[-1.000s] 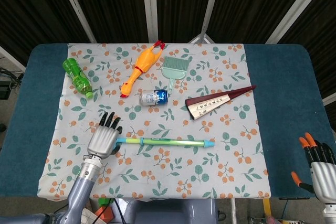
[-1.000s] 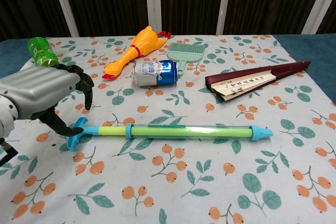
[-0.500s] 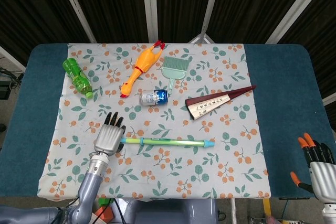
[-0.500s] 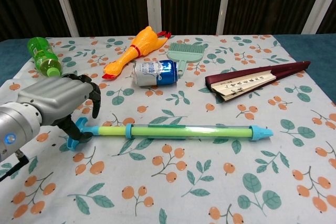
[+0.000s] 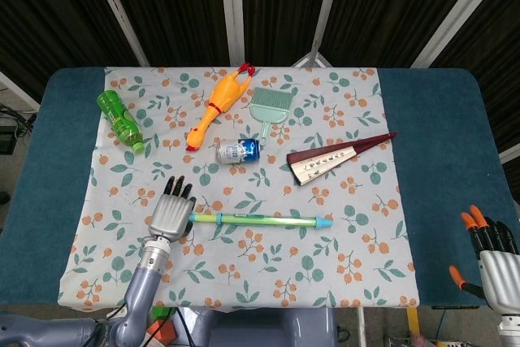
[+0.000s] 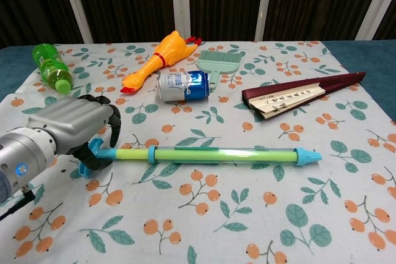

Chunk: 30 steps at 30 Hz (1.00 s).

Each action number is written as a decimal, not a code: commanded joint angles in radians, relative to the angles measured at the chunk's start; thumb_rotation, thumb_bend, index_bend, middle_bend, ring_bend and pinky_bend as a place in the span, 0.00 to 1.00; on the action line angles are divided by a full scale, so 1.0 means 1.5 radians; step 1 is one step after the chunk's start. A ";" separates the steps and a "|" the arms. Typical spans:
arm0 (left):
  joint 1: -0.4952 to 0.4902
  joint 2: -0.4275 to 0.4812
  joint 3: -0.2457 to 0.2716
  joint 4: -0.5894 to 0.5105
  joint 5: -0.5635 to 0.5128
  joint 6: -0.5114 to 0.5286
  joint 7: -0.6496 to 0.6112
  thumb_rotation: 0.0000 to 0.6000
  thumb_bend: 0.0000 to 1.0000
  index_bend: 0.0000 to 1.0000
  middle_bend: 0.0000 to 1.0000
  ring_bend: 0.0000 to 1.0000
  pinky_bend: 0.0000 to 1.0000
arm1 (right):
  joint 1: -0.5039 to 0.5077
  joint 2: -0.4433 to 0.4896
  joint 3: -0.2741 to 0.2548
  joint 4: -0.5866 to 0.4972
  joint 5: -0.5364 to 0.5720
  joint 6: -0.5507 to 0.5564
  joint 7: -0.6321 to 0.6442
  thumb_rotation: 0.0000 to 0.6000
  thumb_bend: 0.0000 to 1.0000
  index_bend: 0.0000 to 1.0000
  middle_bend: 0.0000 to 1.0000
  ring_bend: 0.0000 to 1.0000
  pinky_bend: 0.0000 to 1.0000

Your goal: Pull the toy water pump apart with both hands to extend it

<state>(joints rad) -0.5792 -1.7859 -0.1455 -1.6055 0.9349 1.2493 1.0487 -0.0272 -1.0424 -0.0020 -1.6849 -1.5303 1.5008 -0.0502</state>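
The toy water pump (image 5: pixel 260 219) lies flat across the front middle of the flowered cloth. It has a green tube, blue ends, and its T-handle points left. My left hand (image 5: pixel 171 213) sits over that handle end. In the chest view the left hand (image 6: pixel 71 128) hangs its dark fingers behind the handle with the thumb in front, and no clear gap shows between them and the pump (image 6: pixel 216 154). My right hand (image 5: pixel 491 262) rests far off at the table's front right corner, its orange-tipped fingers spread and holding nothing.
Behind the pump stand a drink can (image 5: pixel 238 150), a folded fan (image 5: pixel 337 156), a green brush (image 5: pixel 266 107), a rubber chicken (image 5: pixel 219 103) and a green bottle (image 5: pixel 119 119). The cloth ends in bare blue table (image 5: pixel 443 136) on the right.
My left hand has moved right and lowered onto the pump's handle end, covering more of it. The pump and my right hand have stayed put.
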 commanded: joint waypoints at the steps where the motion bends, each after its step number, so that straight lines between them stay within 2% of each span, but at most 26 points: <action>1: -0.002 0.001 0.003 0.002 -0.001 0.001 -0.002 1.00 0.46 0.49 0.16 0.00 0.02 | 0.000 0.000 0.000 -0.001 0.001 -0.001 0.001 1.00 0.31 0.00 0.00 0.00 0.00; 11: -0.010 0.004 0.010 0.011 -0.015 0.000 -0.014 1.00 0.50 0.55 0.17 0.00 0.02 | 0.000 0.000 0.000 -0.001 0.001 0.000 -0.002 1.00 0.31 0.00 0.00 0.00 0.00; 20: -0.011 0.026 0.031 0.006 0.035 -0.003 -0.059 1.00 0.52 0.58 0.18 0.00 0.02 | 0.001 -0.002 0.005 -0.003 0.004 0.005 -0.011 1.00 0.31 0.00 0.00 0.00 0.00; 25: -0.013 0.056 0.046 -0.005 0.069 -0.010 -0.076 1.00 0.52 0.59 0.19 0.00 0.02 | 0.013 -0.002 0.007 -0.037 -0.014 -0.001 -0.033 1.00 0.31 0.00 0.00 0.00 0.00; 30: -0.015 0.075 0.046 -0.025 0.080 -0.012 -0.088 1.00 0.52 0.59 0.19 0.00 0.02 | 0.047 0.004 0.017 -0.110 0.004 -0.055 -0.069 1.00 0.31 0.00 0.00 0.00 0.00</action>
<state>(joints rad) -0.6003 -1.6792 -0.0775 -1.6369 1.0520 1.2329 0.9198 0.0148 -1.0421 0.0137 -1.8007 -1.5412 1.4603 -0.1188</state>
